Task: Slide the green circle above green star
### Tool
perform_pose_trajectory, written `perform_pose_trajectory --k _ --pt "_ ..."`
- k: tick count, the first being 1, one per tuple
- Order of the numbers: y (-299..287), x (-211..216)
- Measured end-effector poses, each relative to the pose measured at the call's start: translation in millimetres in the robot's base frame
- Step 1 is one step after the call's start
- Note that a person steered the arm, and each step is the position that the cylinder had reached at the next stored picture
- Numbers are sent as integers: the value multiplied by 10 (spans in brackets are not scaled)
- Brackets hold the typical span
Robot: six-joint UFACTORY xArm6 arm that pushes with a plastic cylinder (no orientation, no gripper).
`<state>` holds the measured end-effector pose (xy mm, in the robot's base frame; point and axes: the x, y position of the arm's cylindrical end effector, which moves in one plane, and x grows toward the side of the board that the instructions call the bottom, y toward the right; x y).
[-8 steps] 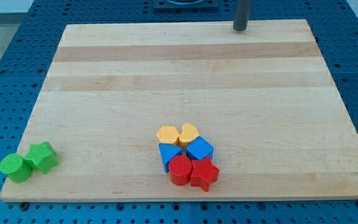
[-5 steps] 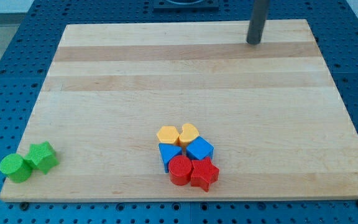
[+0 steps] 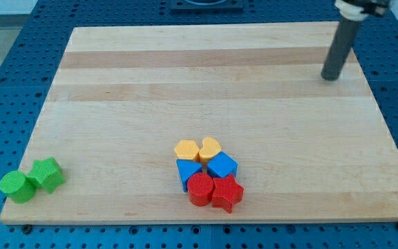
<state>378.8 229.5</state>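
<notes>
Camera view shows no brand, label or readable writing anywhere. A pale wooden board (image 3: pixel 213 97) with lengthwise grain bands lies on a blue bench (image 3: pixel 5 83) whose top is perforated with a regular grid of small holes.

My tip (image 3: pixel 331 78) is the lower end of a straight, dark, matt rod that comes down from the upper right of the frame and meets the board near its upper right corner. This arm carries no jaws, so there is nothing spread, pressed together or pinching. The tip stands well apart from every block, far to the upper right of them all.

The green circle (image 3: pixel 16 187) sits at the lower left corner of the board, right at its edge; it is a short cylinder with a ribbed, layered surface. The green star (image 3: pixel 47 173) is just beside it, to its upper right, the two touching or nearly so.

A tight cluster of six blocks lies at the lower middle of the frame. At its top are an orange block (image 3: pixel 186 150) of rounded, many-sided shape and an orange heart (image 3: pixel 210 148), side by side. Below them sit a blue block (image 3: pixel 188 171) with a pointed outline and a blue cube (image 3: pixel 222 166). At the bottom are a red circle (image 3: pixel 200 189) and a red star (image 3: pixel 228 193), touching each other.
</notes>
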Motion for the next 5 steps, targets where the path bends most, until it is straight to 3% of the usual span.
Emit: perform_pose_trajectory --k 1,3,4,5 --pt "-376 138" --pt "-2156 156" --pt "-3186 522" --pt "-3792 978"
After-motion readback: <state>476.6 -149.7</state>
